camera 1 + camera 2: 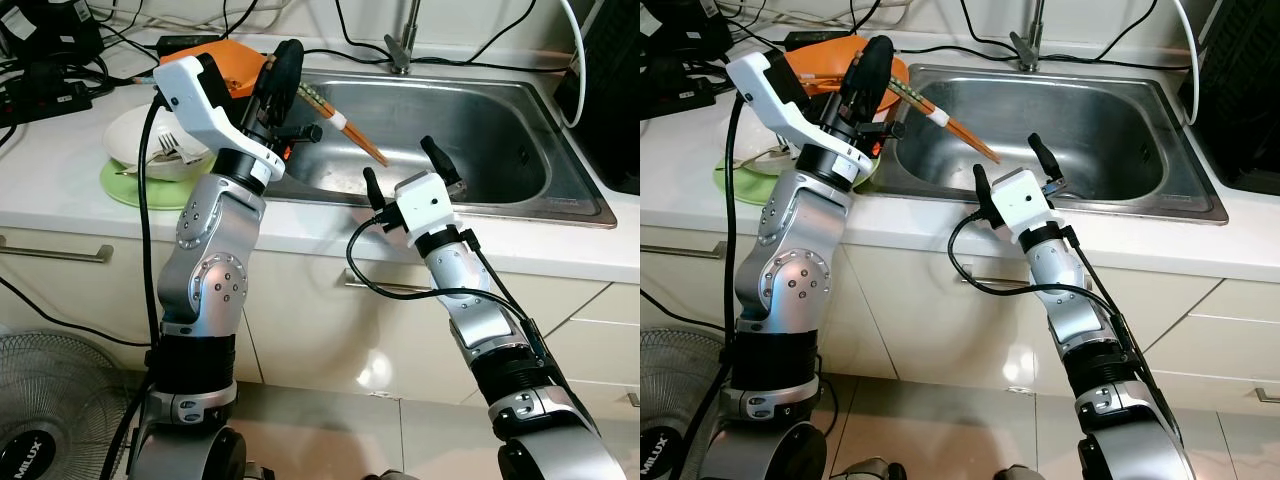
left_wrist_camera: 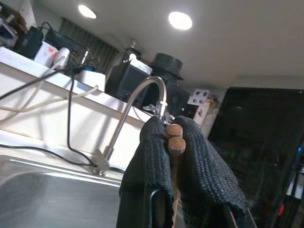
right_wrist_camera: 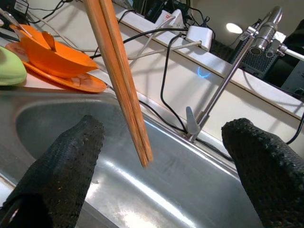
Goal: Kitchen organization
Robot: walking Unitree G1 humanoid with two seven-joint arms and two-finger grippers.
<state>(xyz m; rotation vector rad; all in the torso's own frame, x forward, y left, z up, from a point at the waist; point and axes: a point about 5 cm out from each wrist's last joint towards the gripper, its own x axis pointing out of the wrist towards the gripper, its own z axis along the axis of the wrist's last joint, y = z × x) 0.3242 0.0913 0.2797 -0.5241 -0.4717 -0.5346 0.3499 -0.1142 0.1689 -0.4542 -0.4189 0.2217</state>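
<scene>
Right arm: silver, raised in front of the white cabinet fronts [image 1: 320,320], reaching to the front rim of the sink.
Right gripper [image 1: 410,170]: two long black fingers spread wide apart, nothing between them; it sits at the near edge of the stainless-steel sink basin [image 1: 480,130], pointing into it.
Right fingertips [image 3: 71,156]: black, textured, well apart, with the basin and the chopstick tips seen between them in the right wrist view.
Left arm: silver with a white wrist housing, raised over the white countertop [image 1: 60,180] at the basin's left rim.
Left gripper [image 1: 283,72]: black fingers clenched on the upper ends of the pair of brown wooden chopsticks [image 1: 345,125].
Chopsticks, position: held together, slanting down from the left gripper across the left part of the basin; tips hang over the basin, contact with the bottom cannot be told. The left wrist view shows their two round ends pinched between the pads [image 2: 152,156].
Countertop, left of basin: white bowl [image 1: 135,140] holding a metal fork, resting on a green plate [image 1: 130,190].
Further back: orange bowl [image 3: 52,54] on an orange plate [image 3: 76,81], beside the basin's rear left corner.
Rear: chrome tap [image 3: 228,76] behind the basin; black cables [image 1: 60,70] along the wall.
</scene>
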